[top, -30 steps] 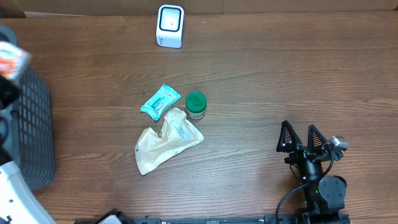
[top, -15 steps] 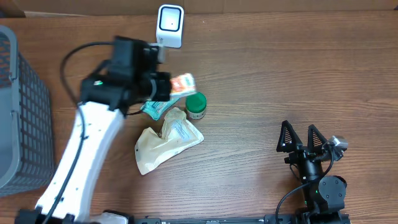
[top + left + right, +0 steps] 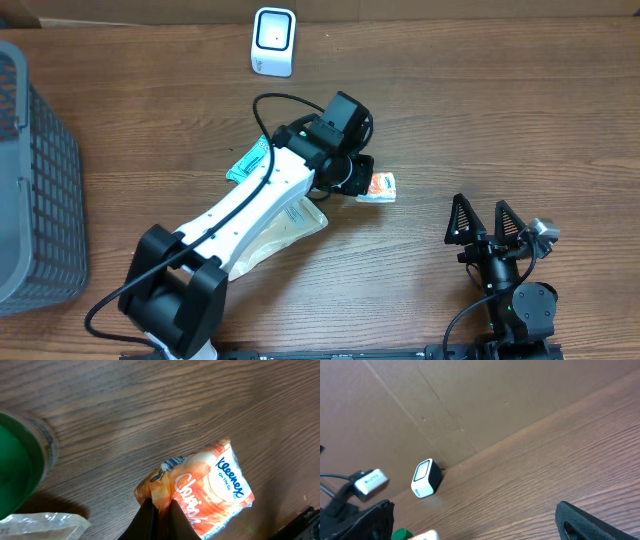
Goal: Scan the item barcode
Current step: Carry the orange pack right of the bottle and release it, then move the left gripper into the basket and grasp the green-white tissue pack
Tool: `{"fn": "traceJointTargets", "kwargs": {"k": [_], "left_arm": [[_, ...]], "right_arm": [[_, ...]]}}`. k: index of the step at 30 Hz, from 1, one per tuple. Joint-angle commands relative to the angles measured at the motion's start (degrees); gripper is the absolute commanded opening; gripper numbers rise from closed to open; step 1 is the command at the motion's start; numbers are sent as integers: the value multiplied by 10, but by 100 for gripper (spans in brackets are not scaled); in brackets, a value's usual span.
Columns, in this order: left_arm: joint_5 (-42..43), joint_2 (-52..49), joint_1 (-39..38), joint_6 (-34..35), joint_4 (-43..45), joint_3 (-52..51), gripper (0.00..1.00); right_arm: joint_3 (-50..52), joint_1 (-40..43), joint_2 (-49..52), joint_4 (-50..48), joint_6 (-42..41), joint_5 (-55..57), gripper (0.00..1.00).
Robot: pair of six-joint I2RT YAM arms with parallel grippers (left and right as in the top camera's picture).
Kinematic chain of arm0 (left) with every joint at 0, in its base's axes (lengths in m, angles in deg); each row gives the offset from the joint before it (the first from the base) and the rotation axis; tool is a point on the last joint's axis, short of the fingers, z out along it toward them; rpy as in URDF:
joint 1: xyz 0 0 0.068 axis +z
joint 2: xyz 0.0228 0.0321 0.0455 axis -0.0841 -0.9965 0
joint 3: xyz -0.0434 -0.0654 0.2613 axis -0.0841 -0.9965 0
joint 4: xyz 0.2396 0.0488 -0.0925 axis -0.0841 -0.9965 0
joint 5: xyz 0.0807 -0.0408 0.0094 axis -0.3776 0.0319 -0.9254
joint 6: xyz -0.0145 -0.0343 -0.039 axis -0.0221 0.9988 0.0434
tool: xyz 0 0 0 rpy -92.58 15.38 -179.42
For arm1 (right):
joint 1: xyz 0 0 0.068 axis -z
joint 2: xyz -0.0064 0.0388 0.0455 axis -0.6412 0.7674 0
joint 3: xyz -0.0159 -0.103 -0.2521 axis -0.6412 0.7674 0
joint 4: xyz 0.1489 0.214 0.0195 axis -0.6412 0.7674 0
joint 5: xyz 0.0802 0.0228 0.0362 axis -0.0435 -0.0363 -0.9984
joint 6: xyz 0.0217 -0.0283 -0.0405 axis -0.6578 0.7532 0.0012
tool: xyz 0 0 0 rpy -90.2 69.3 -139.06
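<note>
An orange Kleenex tissue pack (image 3: 378,186) hangs low over the wood table, just right of the green-lidded jar (image 3: 17,460). My left gripper (image 3: 355,178) is shut on the pack's crimped end. In the left wrist view the dark fingertips (image 3: 150,515) pinch the pack (image 3: 210,490), whose printed face is up. The white scanner (image 3: 273,41) stands at the table's far edge, well away from the pack; it also shows in the right wrist view as the scanner (image 3: 426,478). My right gripper (image 3: 485,222) rests open and empty at the near right.
A teal packet (image 3: 248,162) and a cream pouch (image 3: 290,220) lie under the left arm, partly hidden. A grey mesh basket (image 3: 40,200) fills the left edge. A cardboard wall (image 3: 470,405) stands behind the scanner.
The left arm swung from the basket side, past the scanner, to the table's middle, carrying the orange pack down to the right of the jar. The right arm stayed put.
</note>
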Motion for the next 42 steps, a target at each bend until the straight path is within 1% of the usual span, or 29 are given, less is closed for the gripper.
{"fn": "traceJointTargets", "kwargs": {"k": [1,2,3,4,6,8,10,12,16,19,22,25,26,28,29,31,33,37,40,42], "left_arm": [[3,-12,0,16,3,-2,4],[3,-12,0,16,5,-2,16],[3,-12,0,16,6,-2,36],[3,-12,0,16,7,-2,47],[3,-11,2,14,11,-1,58],[15,-9,12,7,9,8,59],[45,-4,29,-23,1,30,57],[51,1,44,-30,-16,54,57],[51,23,91,-63,-101,155,55],[51,51,127,-75,-155,222,55],[51,85,171,-76,-189,258,56],[48,134,250,-77,-212,269,57],[43,152,290,-77,-220,269,58],[40,171,342,-77,-228,269,59],[34,186,390,-77,-233,269,60],[29,201,459,-90,-236,269,62],[30,208,546,-92,-236,269,64],[28,201,659,-93,-237,268,68],[18,192,715,-81,-235,268,70],[-11,184,745,-59,-234,268,72]], "right_arm": [[6,2,-5,-2,6,2,100],[6,2,-5,-2,6,2,100],[6,2,-5,-2,6,2,100],[6,2,-5,-2,6,2,100],[6,2,-5,-2,6,2,100],[6,2,-5,-2,6,2,100],[6,2,-5,-2,6,2,100],[6,2,-5,-2,6,2,100],[6,2,-5,-2,6,2,100],[6,2,-5,-2,6,2,100],[6,2,-5,-2,6,2,100],[6,2,-5,-2,6,2,100],[6,2,-5,-2,6,2,100],[6,2,-5,-2,6,2,100],[6,2,-5,-2,6,2,100],[6,2,-5,-2,6,2,100],[6,2,-5,-2,6,2,100],[6,2,-5,-2,6,2,100],[6,2,-5,-2,6,2,100],[6,2,-5,-2,6,2,100]]}}
